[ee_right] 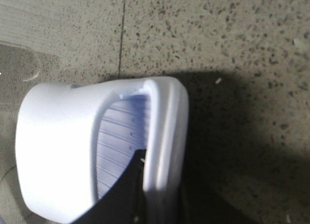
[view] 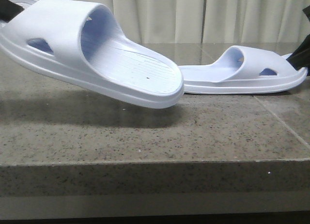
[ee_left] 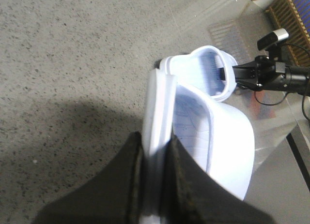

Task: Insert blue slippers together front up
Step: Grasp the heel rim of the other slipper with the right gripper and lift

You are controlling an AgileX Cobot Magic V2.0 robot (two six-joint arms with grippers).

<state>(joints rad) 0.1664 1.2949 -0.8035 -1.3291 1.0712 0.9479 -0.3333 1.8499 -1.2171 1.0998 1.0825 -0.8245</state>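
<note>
Two slippers over speckled stone, pale curtains behind.
Our left gripper pinches one slipper; our right gripper clamps the other slipper above the grey counter.

1. The near slipper hangs tilted above the bench, leaving an open gap beneath its sole.
2. The far slipper sits just past its heel, narrowing the middle.
3. The front strip of the bench is open.
4. A curtain closes the back.
</note>
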